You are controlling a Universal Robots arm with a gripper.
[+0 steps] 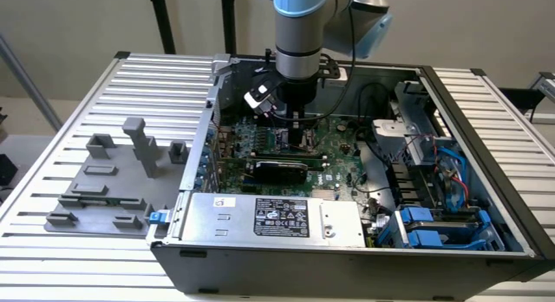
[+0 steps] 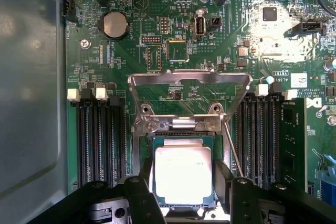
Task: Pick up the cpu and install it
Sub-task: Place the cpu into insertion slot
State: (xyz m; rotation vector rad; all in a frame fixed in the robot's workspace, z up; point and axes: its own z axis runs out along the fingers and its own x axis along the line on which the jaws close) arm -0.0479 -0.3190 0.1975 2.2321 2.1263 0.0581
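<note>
Fingers (image 2: 140,195), partly spread, grip the cpu (image 2: 184,174) by its sides.

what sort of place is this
Probably a robotics lab or assembly test bench: an open PC case sits on a slotted metal table, a robot arm reaches into it above the motherboard, and a grey fixture plate lies beside the case.

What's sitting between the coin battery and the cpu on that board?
The socket's metal frame, flipped open, lies between the coin battery and the cpu; the wrist view shows it.
</note>
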